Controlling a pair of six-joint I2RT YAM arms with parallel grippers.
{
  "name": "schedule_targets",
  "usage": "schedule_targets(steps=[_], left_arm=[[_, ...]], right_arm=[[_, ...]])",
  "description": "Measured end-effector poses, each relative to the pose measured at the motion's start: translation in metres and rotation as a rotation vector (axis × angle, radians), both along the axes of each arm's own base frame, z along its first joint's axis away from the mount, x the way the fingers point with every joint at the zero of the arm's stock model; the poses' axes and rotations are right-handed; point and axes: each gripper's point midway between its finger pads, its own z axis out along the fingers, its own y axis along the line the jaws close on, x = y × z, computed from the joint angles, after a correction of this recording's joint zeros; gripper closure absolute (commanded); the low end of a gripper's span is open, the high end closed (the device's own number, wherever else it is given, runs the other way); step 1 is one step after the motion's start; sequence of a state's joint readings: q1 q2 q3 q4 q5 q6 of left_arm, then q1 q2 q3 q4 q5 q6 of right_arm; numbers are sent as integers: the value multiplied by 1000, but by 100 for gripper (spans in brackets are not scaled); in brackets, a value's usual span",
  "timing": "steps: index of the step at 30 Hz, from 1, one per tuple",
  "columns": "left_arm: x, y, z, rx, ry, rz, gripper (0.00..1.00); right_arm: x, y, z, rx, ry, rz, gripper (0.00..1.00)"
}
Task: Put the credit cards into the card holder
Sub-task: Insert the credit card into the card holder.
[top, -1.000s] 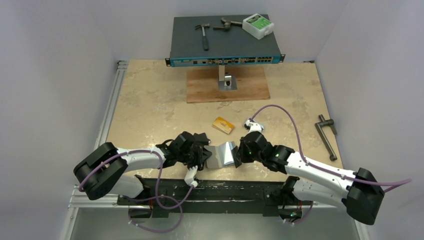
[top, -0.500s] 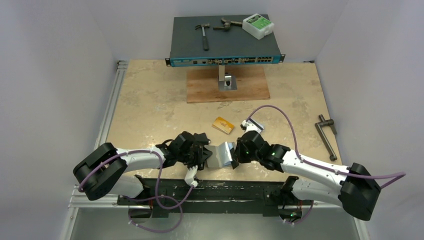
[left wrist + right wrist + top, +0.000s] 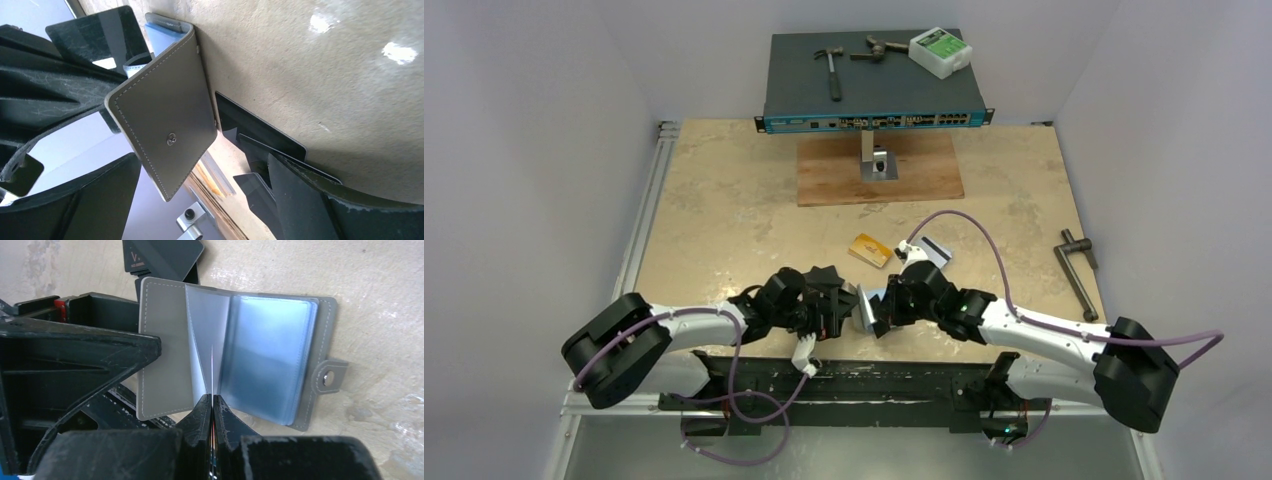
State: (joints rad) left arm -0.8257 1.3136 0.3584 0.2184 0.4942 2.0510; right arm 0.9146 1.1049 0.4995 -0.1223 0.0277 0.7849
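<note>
Table (image 3: 724, 200): card holder (image 3: 270, 355) sits open near the front, between both hands.
Left hand (image 3: 205, 160): fingers wide, not squeezing it.
Right hand (image 3: 212, 412): pinches a thin card (image 3: 212, 370).
Danger: loose card holder may slide or flop shut, so the card misses its pocket.

Room between the fingers of the left gripper (image 3: 200, 165) is filled by the card holder (image 3: 165, 120); the slot ahead of the right gripper (image 3: 212, 402) is not yet occupied by its pinched credit card (image 3: 212, 371).
</note>
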Motion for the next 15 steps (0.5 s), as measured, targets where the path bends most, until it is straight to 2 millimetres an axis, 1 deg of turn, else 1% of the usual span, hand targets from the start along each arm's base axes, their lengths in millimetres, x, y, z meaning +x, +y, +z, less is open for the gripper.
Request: schedule_targets(steps=[4,7,11,15], left_arm=[[0,5,1,-12,-15,20,0],[6,9,7,-30,-10,89,0],[23,15,23,-66,34,255,0],[47,16,50,-119,146,475,0]], right_arm=[[0,7,1,21,-1,18,100],[-1,11,-1,28,4,33,100],[-2,14,-5,26,15,53,100],[-4,19,-7,33,20,73,100]])
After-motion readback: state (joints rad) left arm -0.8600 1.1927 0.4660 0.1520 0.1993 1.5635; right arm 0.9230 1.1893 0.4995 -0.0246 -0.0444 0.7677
